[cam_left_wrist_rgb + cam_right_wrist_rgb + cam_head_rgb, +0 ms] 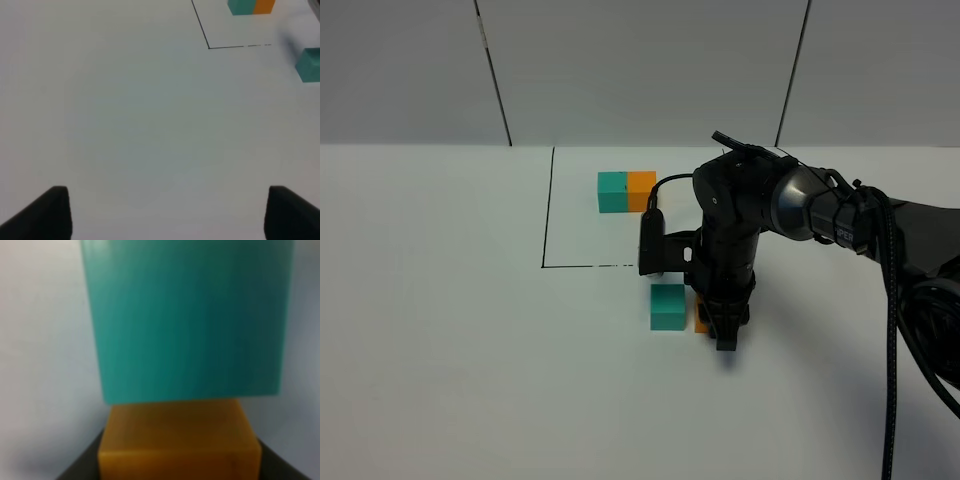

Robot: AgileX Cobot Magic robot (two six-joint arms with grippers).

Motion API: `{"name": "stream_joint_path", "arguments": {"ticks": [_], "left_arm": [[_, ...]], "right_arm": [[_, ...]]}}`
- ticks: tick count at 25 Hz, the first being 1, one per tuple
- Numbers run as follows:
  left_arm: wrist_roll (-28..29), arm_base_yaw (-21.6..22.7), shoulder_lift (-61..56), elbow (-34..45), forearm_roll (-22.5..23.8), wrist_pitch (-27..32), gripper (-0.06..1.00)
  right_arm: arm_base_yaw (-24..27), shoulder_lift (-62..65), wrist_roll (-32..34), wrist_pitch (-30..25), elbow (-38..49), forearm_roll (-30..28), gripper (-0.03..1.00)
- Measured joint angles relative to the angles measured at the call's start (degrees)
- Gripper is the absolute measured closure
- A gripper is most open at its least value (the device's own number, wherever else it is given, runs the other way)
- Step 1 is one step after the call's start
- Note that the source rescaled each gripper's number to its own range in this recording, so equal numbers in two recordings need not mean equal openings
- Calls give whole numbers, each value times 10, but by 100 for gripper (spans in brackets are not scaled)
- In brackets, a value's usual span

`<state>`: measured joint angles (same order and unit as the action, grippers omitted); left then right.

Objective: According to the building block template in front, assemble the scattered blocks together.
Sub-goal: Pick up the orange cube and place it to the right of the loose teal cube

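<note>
The template, a teal and orange joined bar, lies inside the black-lined area at the back; it also shows in the left wrist view. The loose teal cube sits in front of the line. The loose orange cube is just to its right, mostly hidden by my right gripper, which points down and is shut on it. In the right wrist view the orange cube sits between the dark fingers close to the teal cube, not touching it. My left gripper is open and empty over bare table.
A black line marks a rectangle on the white table. The right arm and its cables fill the right side. The teal cube also shows at the edge of the left wrist view.
</note>
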<state>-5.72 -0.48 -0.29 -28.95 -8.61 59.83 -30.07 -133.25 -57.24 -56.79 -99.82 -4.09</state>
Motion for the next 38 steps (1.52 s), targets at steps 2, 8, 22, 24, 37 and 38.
{"name": "stream_joint_path", "arguments": {"ticks": [2, 8, 22, 24, 37, 38], "left_arm": [[0, 0, 0, 0, 0, 0, 21], [0, 0, 0, 0, 0, 0, 21], [-1, 0, 0, 0, 0, 0, 21], [-1, 0, 0, 0, 0, 0, 21], [-1, 0, 0, 0, 0, 0, 21], [-1, 0, 0, 0, 0, 0, 21]], "right_arm": [[0, 0, -2, 4, 0, 2, 97], [-1, -1, -8, 11, 0, 4, 97], [-2, -20, -17, -19, -32, 4, 97], [-2, -21, -19, -15, -35, 4, 97], [-4, -21, -22, -7, -35, 6, 97], [-4, -21, -22, -7, -35, 6, 97]]}}
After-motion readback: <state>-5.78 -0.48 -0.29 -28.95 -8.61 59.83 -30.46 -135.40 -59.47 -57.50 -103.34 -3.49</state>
